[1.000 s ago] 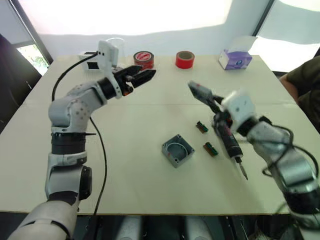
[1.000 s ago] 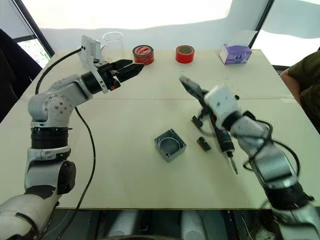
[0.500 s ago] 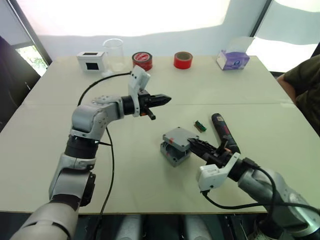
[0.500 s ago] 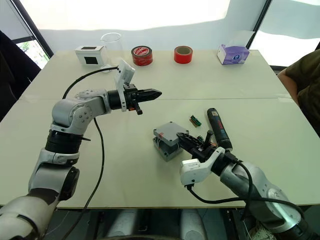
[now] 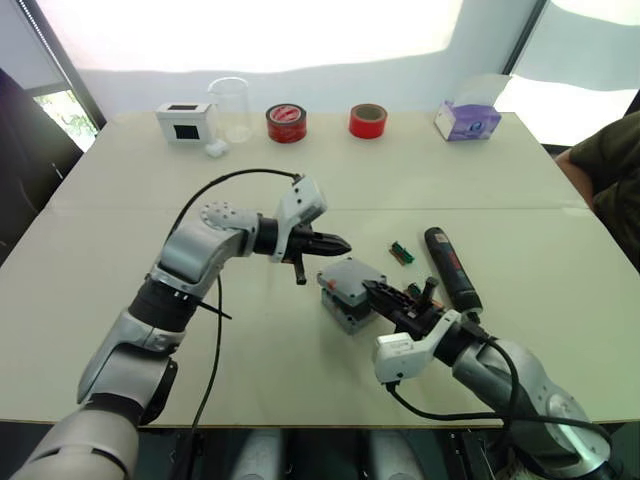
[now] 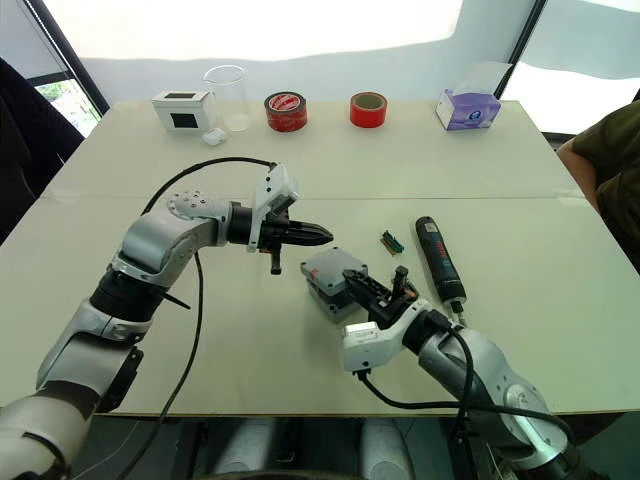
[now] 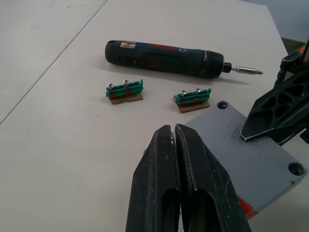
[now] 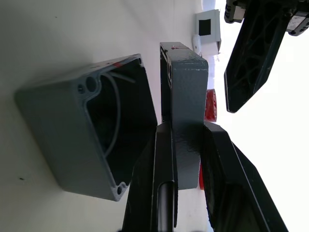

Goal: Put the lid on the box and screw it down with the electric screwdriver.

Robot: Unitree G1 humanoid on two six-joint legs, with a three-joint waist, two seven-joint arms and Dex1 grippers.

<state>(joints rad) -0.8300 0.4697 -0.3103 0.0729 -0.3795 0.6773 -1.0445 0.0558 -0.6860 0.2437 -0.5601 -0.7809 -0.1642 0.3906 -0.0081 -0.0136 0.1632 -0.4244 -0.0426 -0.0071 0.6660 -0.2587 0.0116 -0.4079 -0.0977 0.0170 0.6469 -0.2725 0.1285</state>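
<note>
the right claw [image 8: 186, 140] is clamped on the lid [image 8: 186, 92], one finger on each face, holding it just above the open box [image 8: 84, 130]. in the head views this pair sits at the centre of the frame: the lid [image 5: 350, 277] lies tilted over the box [image 5: 343, 312], whose grey wall shows under it, while the right claw [image 5: 392, 298] reaches in from the lower right.

the left claw [image 7: 173, 145] has its fingers pressed together, empty, its tip hovering just beside the lid's near edge [image 7: 251, 164]; from the head it shows just left of centre [image 5: 335, 243], pointing right toward the lid.

further out, the electric screwdriver [image 5: 452, 270] lies flat on the desk [image 5: 300, 380] to the right of centre, apart from the box, its bit end toward the bottom of the frame. two small green terminal strips lie between it and the box: one [image 7: 125, 90] nearer the tool's butt, the other [image 7: 192, 96] just beside the lid's corner.

along the top of the frame stand a white box with a black face [image 5: 183, 121], a clear beaker [image 5: 229, 108], two red tape rolls [image 5: 286, 122] [image 5: 368, 120] and a purple tissue box [image 5: 466, 120]. a person's sleeve [image 5: 610, 170] shows at the right edge.
</note>
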